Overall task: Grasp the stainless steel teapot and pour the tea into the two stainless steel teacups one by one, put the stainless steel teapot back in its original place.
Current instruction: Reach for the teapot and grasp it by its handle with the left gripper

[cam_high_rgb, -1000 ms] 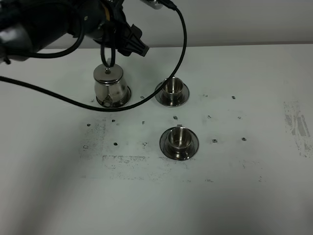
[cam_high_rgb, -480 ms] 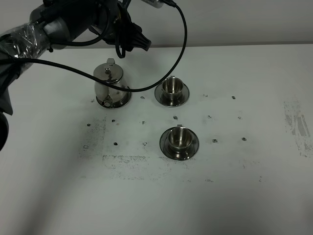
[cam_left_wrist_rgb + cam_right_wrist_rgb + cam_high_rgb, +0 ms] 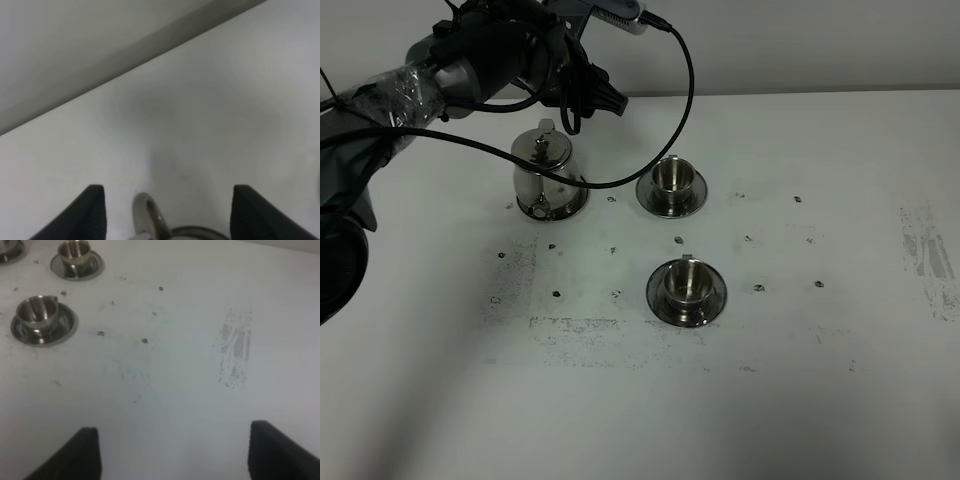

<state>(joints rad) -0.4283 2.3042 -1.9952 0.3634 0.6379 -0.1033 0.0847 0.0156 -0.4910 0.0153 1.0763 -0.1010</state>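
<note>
At the far left of the table, the left hand hangs above and behind the stainless steel teapot. Its fingers are spread, and the pot's loop handle sits between them untouched. The teapot stands upright on its round saucer, with a black cable looping across it. Just to its right sits the far teacup, and the near teacup is closer to the front. The right hand hovers open over the table near a scuffed patch.
</note>
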